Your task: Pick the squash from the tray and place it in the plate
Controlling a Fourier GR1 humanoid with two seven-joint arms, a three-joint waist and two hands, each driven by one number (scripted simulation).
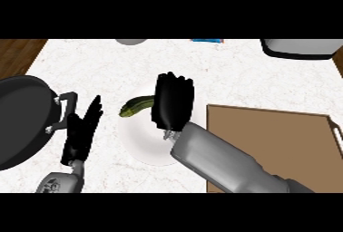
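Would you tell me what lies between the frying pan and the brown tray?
In the head view, the left hand, the white plate and the right hand holding the squash.

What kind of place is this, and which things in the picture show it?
Most likely a kitchen counter: a speckled white countertop holds a black frying pan, a white plate and a brown tray, and the right hand holds a green squash over the plate.

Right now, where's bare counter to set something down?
Free: the white counter beyond the plate, between the pan and the dark appliance; also the brown tray. Crowded: the plate, with the right hand on the squash, the left hand beside it.
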